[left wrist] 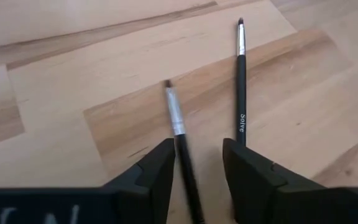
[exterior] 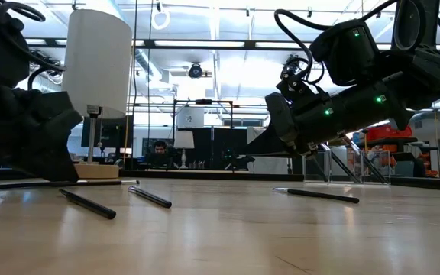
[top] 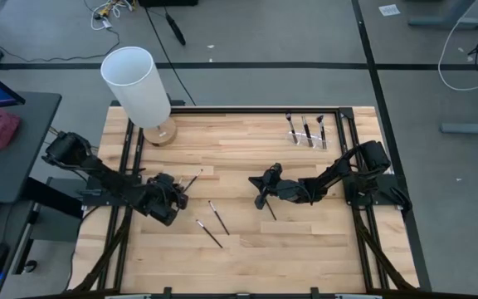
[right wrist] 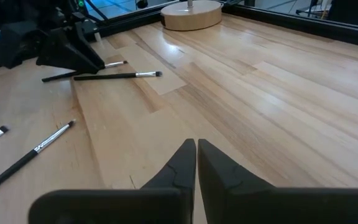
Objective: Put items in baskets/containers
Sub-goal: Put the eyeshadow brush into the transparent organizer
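My left gripper (left wrist: 194, 165) is open and low over the table's left part, with one dark-handled brush (left wrist: 178, 121) lying between its fingers; whether they touch it, I cannot tell. A second brush (left wrist: 241, 81) lies just beside it. Two more brushes (top: 218, 218) (top: 208, 233) lie flat near the table's middle. My right gripper (right wrist: 196, 152) is shut on nothing right of centre, above a fifth brush (exterior: 315, 195) on the wood. The clear holder (top: 307, 133) stands at the far right with three brushes upright in it.
A tall white cylinder on a round wooden base (top: 139, 83) stands at the far left corner. Black frame rails (top: 348, 149) run along the table's left, right and far sides. Bare wood lies toward the near edge (top: 289, 257).
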